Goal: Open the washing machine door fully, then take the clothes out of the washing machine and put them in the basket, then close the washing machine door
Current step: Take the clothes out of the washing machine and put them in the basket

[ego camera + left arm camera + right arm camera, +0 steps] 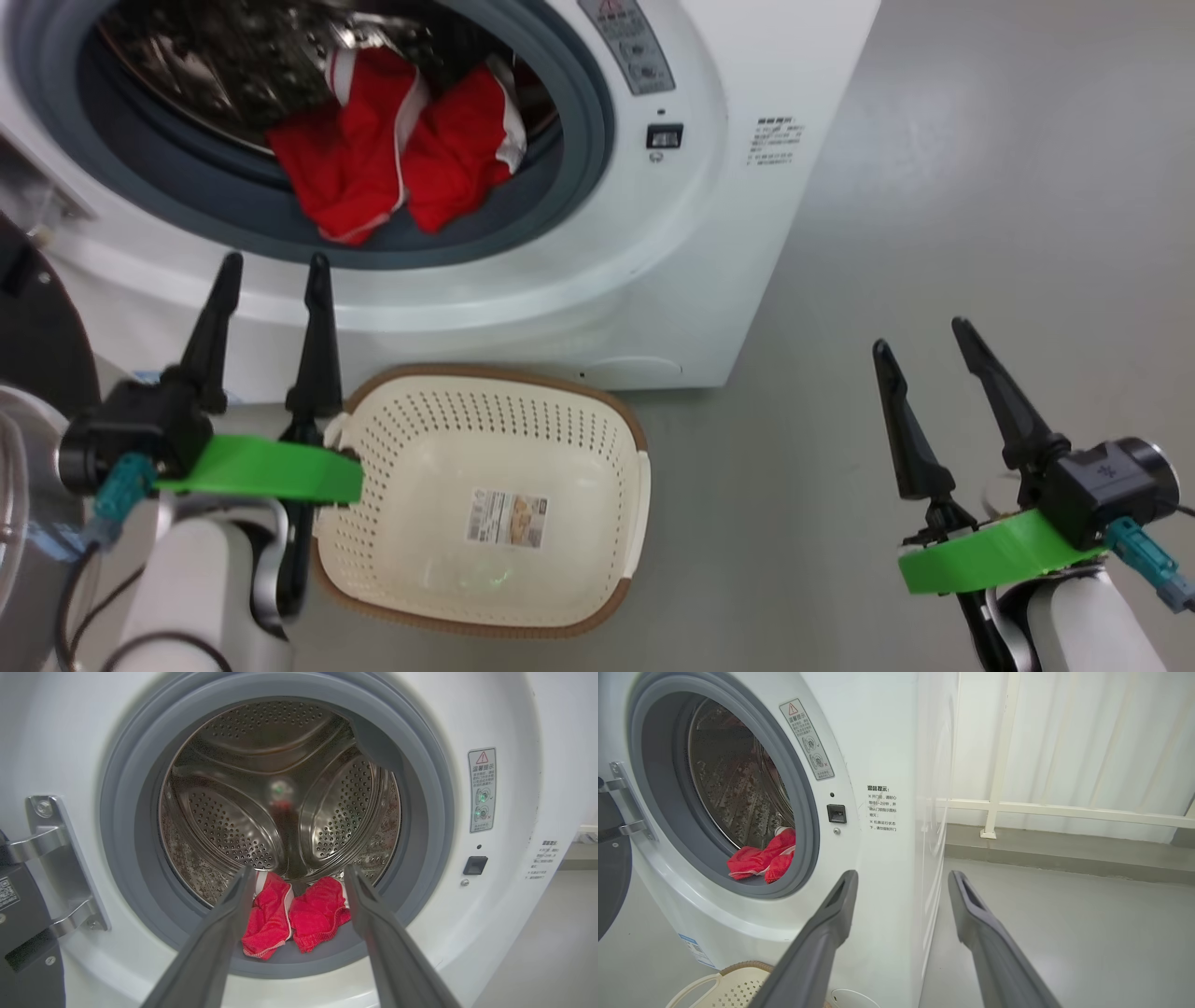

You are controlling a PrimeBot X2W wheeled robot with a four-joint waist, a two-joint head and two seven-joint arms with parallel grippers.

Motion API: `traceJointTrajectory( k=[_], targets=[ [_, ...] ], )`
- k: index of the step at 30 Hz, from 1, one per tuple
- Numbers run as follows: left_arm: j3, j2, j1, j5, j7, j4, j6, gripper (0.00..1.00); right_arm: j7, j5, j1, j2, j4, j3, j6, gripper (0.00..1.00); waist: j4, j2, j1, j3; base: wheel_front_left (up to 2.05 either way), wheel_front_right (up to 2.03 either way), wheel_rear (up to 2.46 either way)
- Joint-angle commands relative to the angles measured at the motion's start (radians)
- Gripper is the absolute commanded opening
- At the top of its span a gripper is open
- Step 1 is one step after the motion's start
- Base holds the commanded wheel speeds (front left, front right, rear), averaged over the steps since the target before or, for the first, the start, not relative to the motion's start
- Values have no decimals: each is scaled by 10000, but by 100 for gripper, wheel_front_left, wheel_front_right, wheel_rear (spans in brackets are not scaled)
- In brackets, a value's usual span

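Before the white front-loading washing machine [709, 233] holding bright red fabric clothes [355, 168], the left claw [274, 263] and right claw [920, 336] are hanging released.

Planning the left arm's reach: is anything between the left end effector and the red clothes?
Nothing visible does. The washing machine door is swung aside; the clothes lie on the grey gasket at the opening's bottom, straight ahead of the open left end effector.
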Motion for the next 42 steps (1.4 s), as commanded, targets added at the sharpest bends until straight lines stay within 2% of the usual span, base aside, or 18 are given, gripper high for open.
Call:
traceJointTrajectory(
  k=[1,11,20,29,34,42],
  targets=[
    [346,299,-395,71,-49,-174,-65,100,-63,50,-333,-74,-304,297,48,100,-85,-1,0,641,0,0,0],
    [538,329,-2313,317,-49,724,-49,100,-63,37,-951,-74,-456,376,48,100,-308,-1,0,1825,0,0,0],
    [447,640,-4128,667,-49,2023,-51,100,-63,60,-1372,-74,-449,472,48,100,-521,-1,0,2740,0,0,0],
    [280,896,-5813,717,-39,4001,-109,100,-63,103,-1713,-74,-363,599,48,100,-684,-1,0,3289,0,0,0],
    [11,1146,-6563,994,670,5265,80,100,-63,160,-1822,-74,-232,698,48,100,-759,-1,0,3365,0,0,0],
    [-252,1455,-7377,1262,1666,6564,390,100,-63,339,-1910,-74,78,918,48,100,-910,-1,0,3431,0,0,0]
  ],
)
